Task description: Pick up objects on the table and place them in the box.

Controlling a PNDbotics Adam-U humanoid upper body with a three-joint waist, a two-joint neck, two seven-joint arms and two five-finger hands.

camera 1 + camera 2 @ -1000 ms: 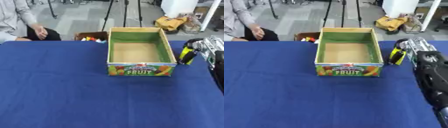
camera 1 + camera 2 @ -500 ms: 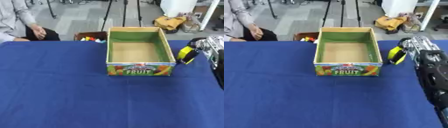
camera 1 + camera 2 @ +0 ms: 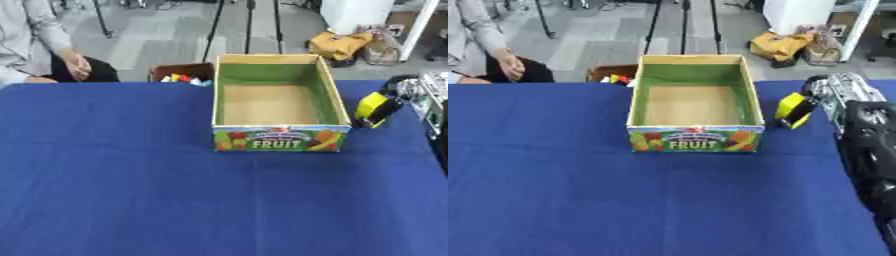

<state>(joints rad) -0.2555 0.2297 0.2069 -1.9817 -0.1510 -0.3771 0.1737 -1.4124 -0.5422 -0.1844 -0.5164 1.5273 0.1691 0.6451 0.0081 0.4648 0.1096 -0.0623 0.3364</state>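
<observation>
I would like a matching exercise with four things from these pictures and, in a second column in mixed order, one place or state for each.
Things:
1. fruit box
2. yellow and black gripper fingers
3. right hand
4. small brown box with colourful things

Places or states:
A. beyond the table's far edge
B. at the table's right edge, joined to the yellow and black fingers
C. open on top, nothing inside
D. just right of the fruit box

Pairs: 1-C, 2-D, 3-B, 4-A

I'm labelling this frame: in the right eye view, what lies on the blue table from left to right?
Fruit box → right hand.
</observation>
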